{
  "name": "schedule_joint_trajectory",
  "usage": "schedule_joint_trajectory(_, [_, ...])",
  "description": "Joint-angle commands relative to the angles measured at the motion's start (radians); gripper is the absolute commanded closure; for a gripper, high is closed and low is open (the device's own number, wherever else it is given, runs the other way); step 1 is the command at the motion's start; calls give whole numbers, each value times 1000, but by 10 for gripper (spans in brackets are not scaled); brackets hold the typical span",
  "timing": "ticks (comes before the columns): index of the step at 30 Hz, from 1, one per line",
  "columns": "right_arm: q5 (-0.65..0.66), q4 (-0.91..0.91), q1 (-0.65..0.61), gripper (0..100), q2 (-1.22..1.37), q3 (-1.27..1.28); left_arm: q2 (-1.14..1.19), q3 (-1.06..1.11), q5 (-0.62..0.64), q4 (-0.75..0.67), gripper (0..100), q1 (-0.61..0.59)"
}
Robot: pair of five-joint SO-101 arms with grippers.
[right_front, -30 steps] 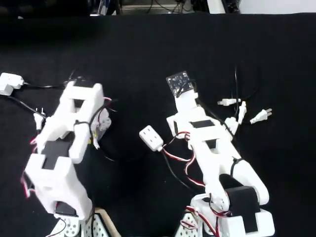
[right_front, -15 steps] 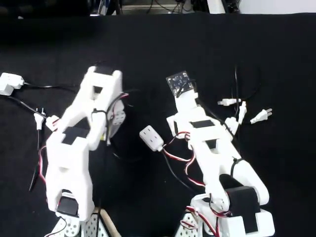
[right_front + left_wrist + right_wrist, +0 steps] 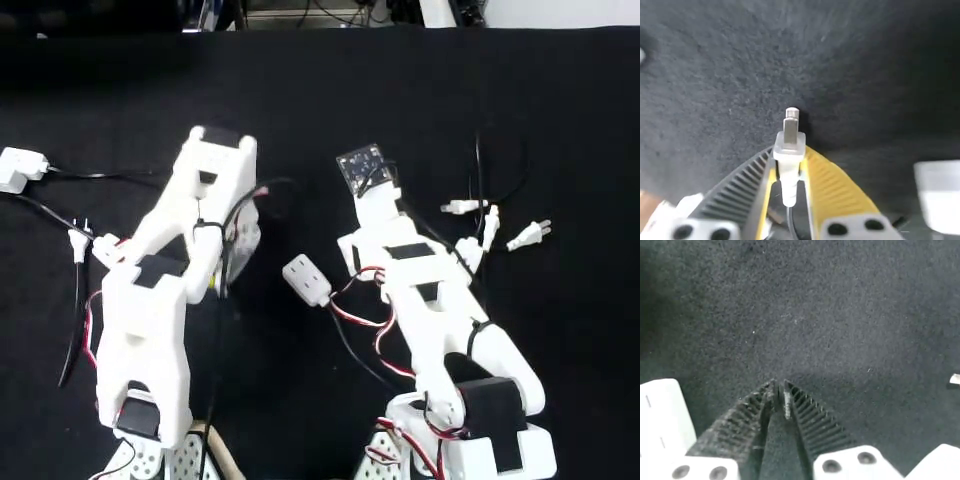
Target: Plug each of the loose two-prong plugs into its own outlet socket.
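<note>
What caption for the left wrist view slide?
Left gripper clamps a two-prong plug, prongs forward, over black table.

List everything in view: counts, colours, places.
Held plug: one, white, in the left gripper.
Loose plugs: five, white; four on the cloth right of the right arm, one left of the left arm.
Outlet sockets: two, white; one between the arms, one at the far left edge.
Cables: several, black, on the cloth.
Cloth: one, black, covering the table.
Left gripper: yellow and black, shut on the plug.
Right gripper: black, shut, empty.
</note>
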Motion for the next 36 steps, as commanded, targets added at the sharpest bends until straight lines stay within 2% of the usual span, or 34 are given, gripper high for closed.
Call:
schedule_joint_trajectory(1, [9, -3, 8, 984, -13, -2, 74, 27, -69, 18, 970, -24])
schedule_joint_trajectory(7, [11, 12, 8, 984, -13, -4, 153, 8, -201, 21, 971, -153])
schedule_joint_trajectory(14, [11, 14, 8, 984, -13, -5, 153, -18, -328, 23, 968, -217])
schedule_joint_trajectory(23, [11, 14, 8, 984, -13, -7, 55, -62, -356, 23, 713, -278])
schedule_joint_trajectory(30, [11, 14, 8, 984, -10, -10, -58, -62, -471, 23, 704, -314])
schedule_joint_trajectory(36, [11, 12, 8, 984, -10, -10, -206, -33, -552, 23, 704, -271])
